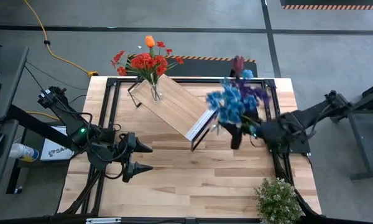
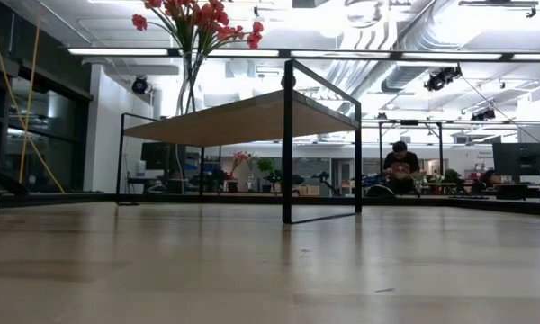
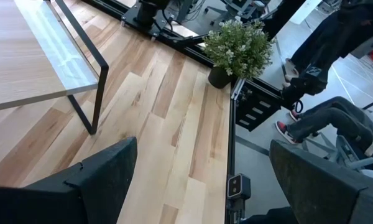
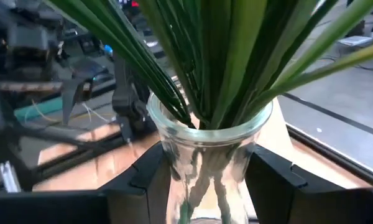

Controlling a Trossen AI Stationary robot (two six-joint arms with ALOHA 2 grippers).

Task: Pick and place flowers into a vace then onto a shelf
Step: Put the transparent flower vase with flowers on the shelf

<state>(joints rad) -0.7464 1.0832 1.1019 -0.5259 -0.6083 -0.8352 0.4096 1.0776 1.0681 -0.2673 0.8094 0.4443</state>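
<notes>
Right gripper [image 4: 199, 180] clamped on glass vase [image 4: 208, 155] of blue flowers [image 1: 231, 102], just beside shelf [image 1: 174, 106]. Left gripper [image 1: 140, 158] open, idle. I'd watch slip, or frame snagging blooms.

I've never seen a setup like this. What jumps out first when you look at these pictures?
Probably the right gripper, which is clamped around a glass vase of blue and purple flowers and holds it just off the shelf's right end. On the shelf's far-left corner stands another vase of red flowers with an orange tulip, while the left gripper waits open near the table's left side.
</notes>
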